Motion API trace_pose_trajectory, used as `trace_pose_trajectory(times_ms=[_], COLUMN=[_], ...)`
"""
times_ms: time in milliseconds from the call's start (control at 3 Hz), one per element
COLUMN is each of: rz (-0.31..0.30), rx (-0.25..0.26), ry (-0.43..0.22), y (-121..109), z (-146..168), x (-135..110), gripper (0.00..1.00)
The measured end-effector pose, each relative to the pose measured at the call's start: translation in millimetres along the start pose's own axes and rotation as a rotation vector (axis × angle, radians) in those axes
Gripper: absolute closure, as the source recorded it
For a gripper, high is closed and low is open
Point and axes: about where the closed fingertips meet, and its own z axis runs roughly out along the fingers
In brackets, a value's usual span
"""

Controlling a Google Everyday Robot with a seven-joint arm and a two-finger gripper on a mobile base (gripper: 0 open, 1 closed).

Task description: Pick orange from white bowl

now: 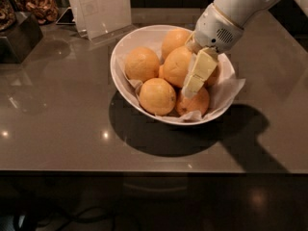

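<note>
The white bowl (pixel 126 57) sits on the grey table, lined with crinkled white paper and holding several oranges. The large pale orange (pixel 175 65) lies in the middle of the bowl. A smaller, deeper-orange fruit (pixel 195 103) lies at the front right. My gripper (pixel 191 86) reaches down into the bowl from the upper right. Its pale yellow tip lies against the right side of the large orange and partly covers the fruit behind it. Nothing is lifted.
A clear sign holder (pixel 103 8) stands just behind the bowl. A dark box (pixel 17 37) and a container of brown snacks (pixel 42 6) stand at the back left. The table's front edge (pixel 144 170) runs below the bowl.
</note>
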Motion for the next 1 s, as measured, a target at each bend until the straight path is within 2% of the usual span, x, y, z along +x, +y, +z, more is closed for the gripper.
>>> trace_pose_trajectory(times_ms=[333,667,1000], rz=[0.004,0.024,0.032], rx=[0.007,0.032,0.047], ry=[-0.011,-0.037,-0.044], y=[-5.9,-20.2,-21.8], z=[2.1,2.1,0.0], x=[-3.7,-8.2,-8.4], gripper=[0.30,0.53,0.76])
